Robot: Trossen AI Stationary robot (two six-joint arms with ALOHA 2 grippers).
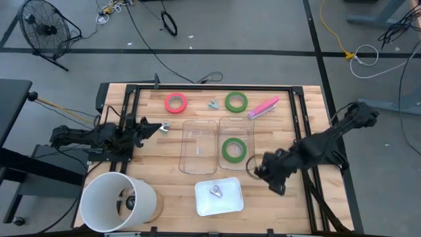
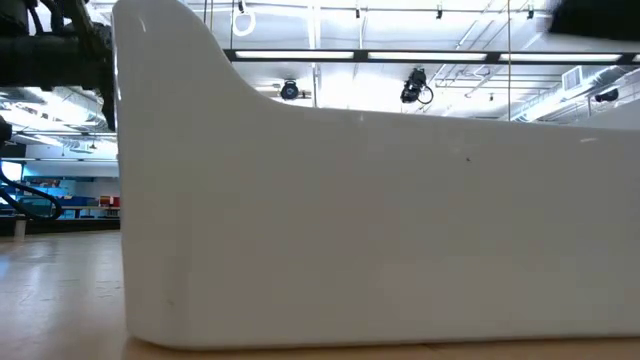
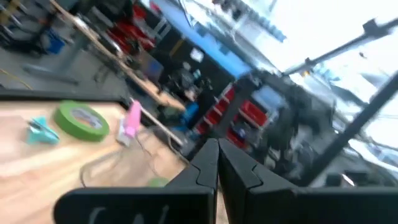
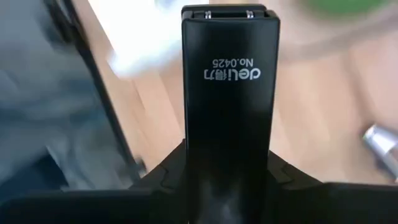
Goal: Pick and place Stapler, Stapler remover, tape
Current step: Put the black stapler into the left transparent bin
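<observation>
The right gripper [image 1: 258,170] is clamped on a black stapler [image 4: 229,93] above the worktop [image 1: 289,197], beside a clear tray [image 1: 231,125]; the left gripper [image 1: 160,127] is closed, empty.

High view overhead; low view blocked close by white tray [image 2: 380,230].

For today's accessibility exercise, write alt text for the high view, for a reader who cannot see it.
Seen from above, the right gripper holds a black stapler beside two clear trays, one containing a green tape ring. Red tape, another green tape ring and a pink stapler lie at the table's far edge; the left gripper waits on the left.
</observation>
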